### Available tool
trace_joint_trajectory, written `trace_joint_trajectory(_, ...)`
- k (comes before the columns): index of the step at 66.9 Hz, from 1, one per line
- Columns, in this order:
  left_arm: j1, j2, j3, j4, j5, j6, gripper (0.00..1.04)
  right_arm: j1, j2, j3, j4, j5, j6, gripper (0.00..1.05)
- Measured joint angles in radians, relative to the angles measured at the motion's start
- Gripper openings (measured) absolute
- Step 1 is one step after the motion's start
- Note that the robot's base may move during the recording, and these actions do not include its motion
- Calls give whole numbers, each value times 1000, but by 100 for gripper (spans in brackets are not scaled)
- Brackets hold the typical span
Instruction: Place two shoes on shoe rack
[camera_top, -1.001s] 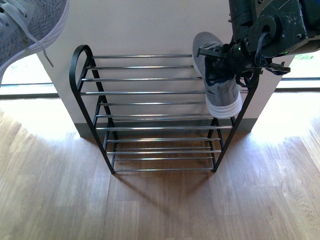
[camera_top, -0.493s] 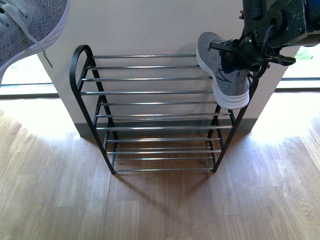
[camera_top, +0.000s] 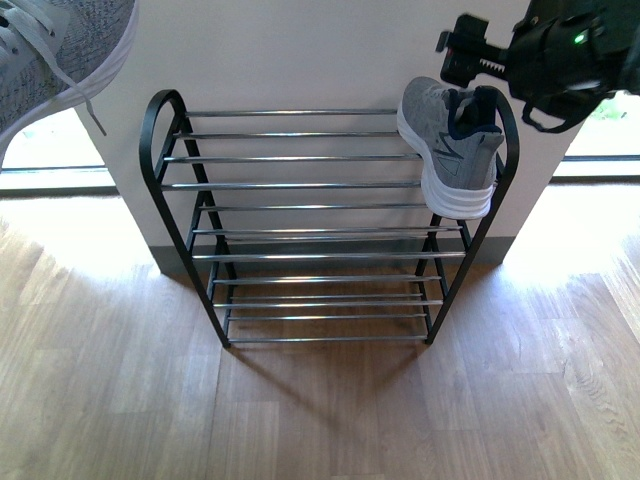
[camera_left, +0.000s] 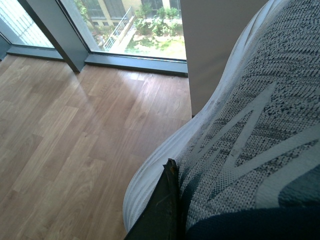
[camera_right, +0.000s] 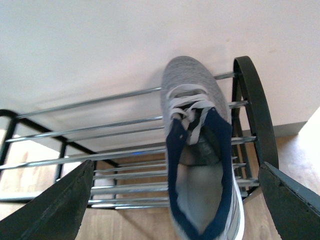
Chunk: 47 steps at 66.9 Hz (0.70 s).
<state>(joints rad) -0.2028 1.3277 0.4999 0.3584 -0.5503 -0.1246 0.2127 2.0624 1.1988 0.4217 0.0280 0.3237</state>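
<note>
no readable text, labels, brands, numbers except a large "N" logo on the sneakers' sides

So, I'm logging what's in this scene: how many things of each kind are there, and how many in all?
Grey sneakers: 2, the shelved sneaker and the lifted sneaker
Shoe rack: 1
Total: 3

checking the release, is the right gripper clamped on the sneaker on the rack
No, the right gripper is open, its fingers wide apart above the grey sneaker lying on the shoe rack.
</note>
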Motion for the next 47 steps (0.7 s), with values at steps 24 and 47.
trace_joint_trajectory(24, 0, 0, 0, 0, 0, 0, 2, -49, -671, -544, -60, -270, -65, 96)
trace_joint_trajectory(47, 0, 0, 0, 0, 0, 0, 2, -263, -1279, -852, -244, -480, -124, 96)
